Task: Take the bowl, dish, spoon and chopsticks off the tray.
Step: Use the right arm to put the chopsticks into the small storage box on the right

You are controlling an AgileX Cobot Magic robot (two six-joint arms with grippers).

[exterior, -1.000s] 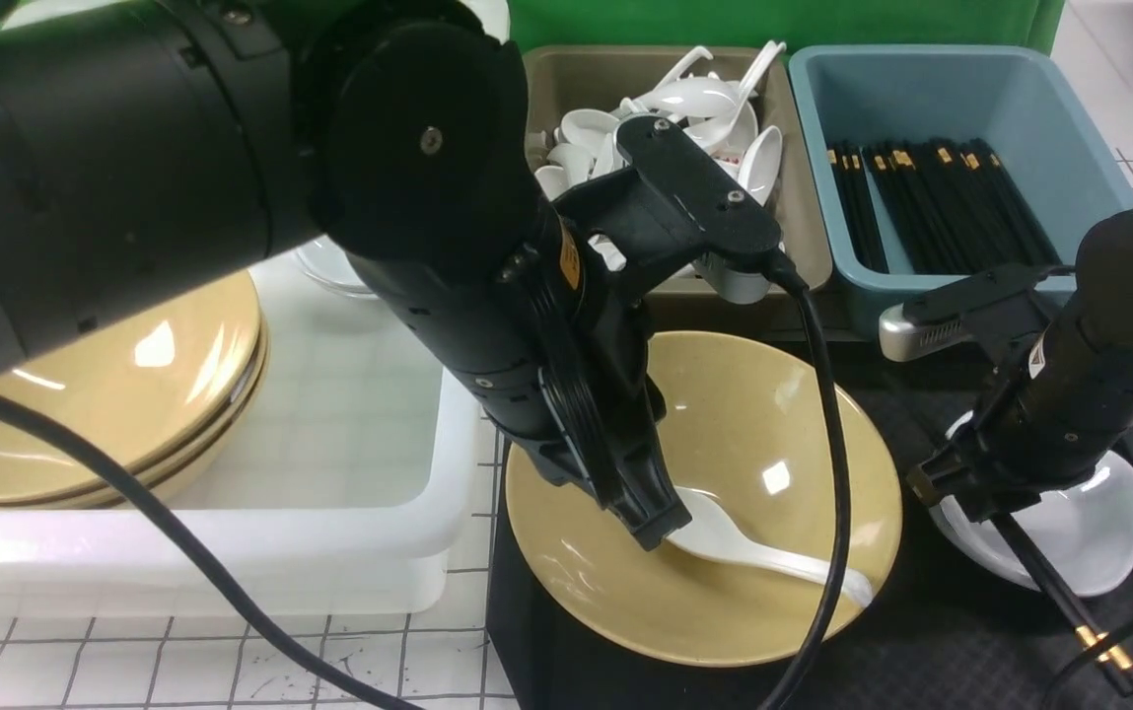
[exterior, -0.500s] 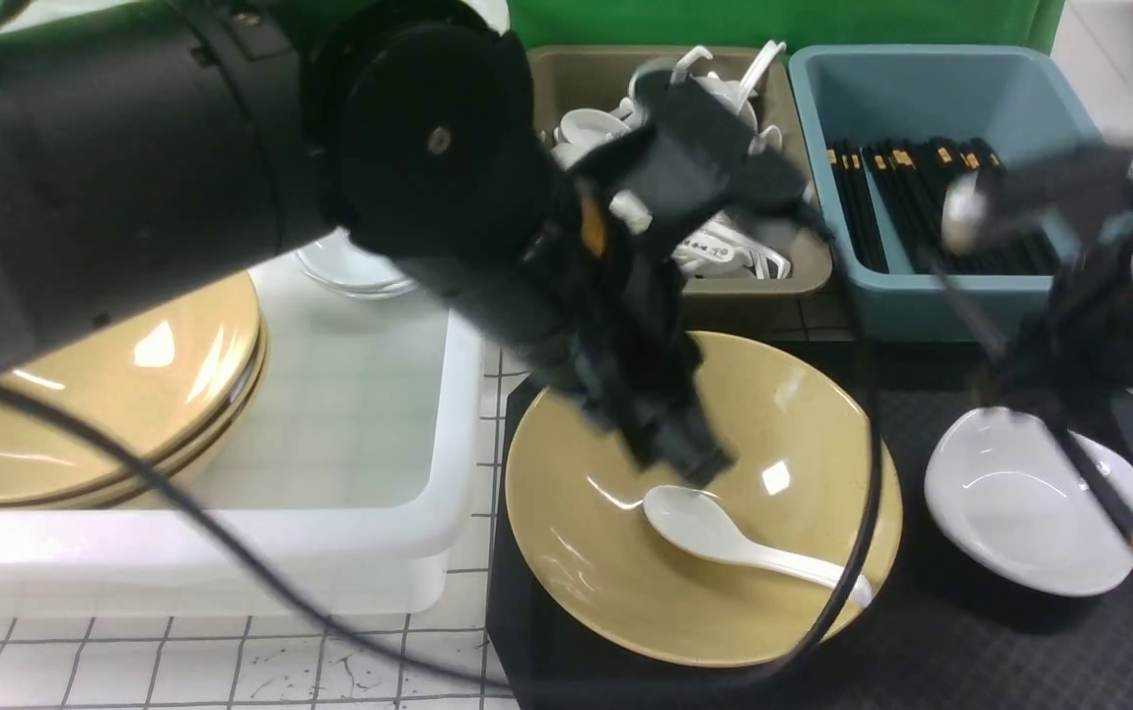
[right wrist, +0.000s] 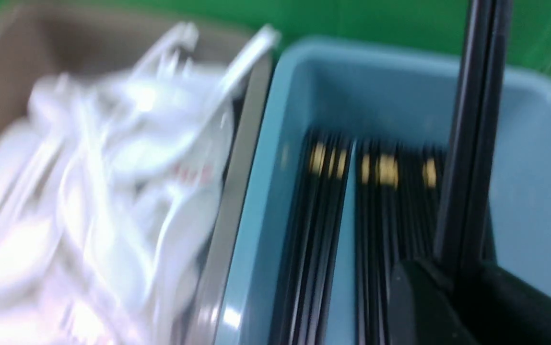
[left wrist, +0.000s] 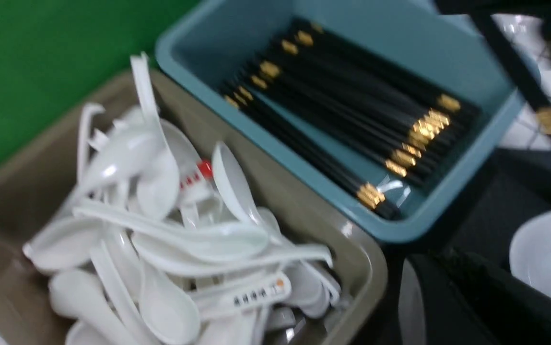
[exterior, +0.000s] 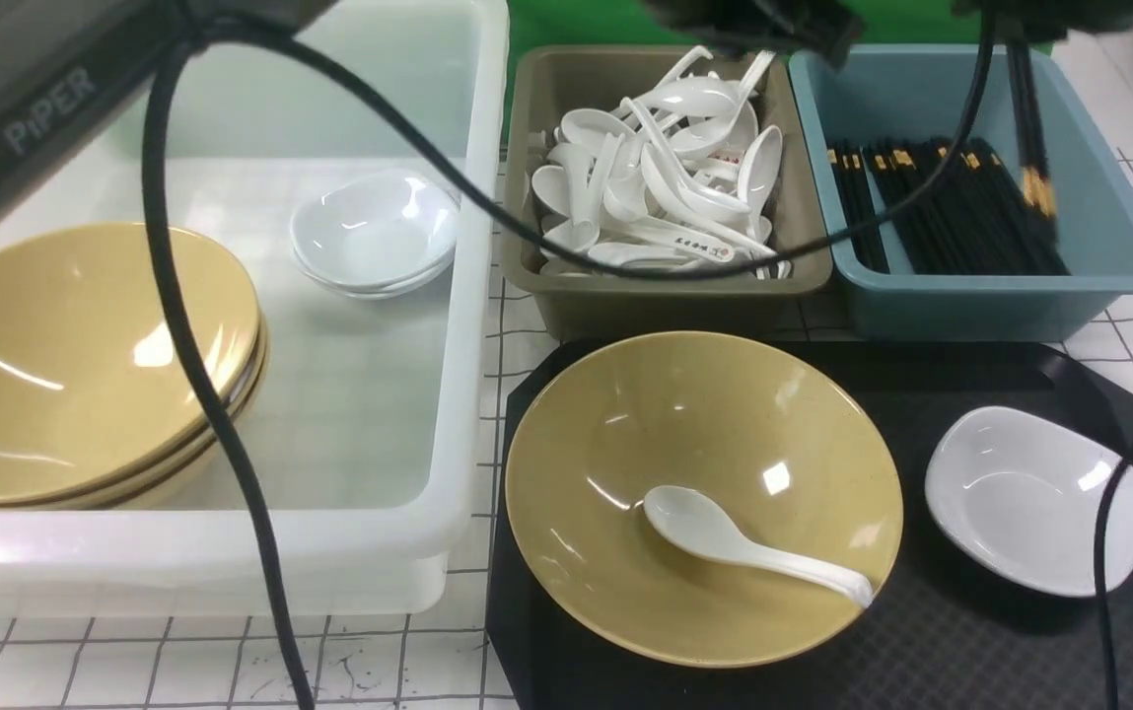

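Three things lie on the tray [exterior: 970,651]: the bowl [exterior: 704,414], the spoon [exterior: 724,537] and the dish [exterior: 1020,493]. The bowl stands on the left part of the tray. The spoon rests inside the bowl, with its scoop near the middle and its handle pointing to the right rim. The dish stands on the right part of the tray, apart from the bowl.

The chopsticks [exterior: 1027,128] are off the tray. They hang almost upright over the blue bin [exterior: 960,296], with their gold bands at the lower end, above the other chopsticks [exterior: 941,207] that lie in this bin. In the right wrist view the right gripper [right wrist: 452,282] is clamped on the chopsticks, which pass between its black fingers.

The left gripper [left wrist: 462,287] is over the near edge of the olive bin [exterior: 665,301], which is full of white spoons [exterior: 665,177]. Only a dark part of it shows, but its fingers are together.

To the left of the tray stands a white tub [exterior: 467,296] with stacked yellow bowls [exterior: 83,345] and small white dishes [exterior: 374,232].
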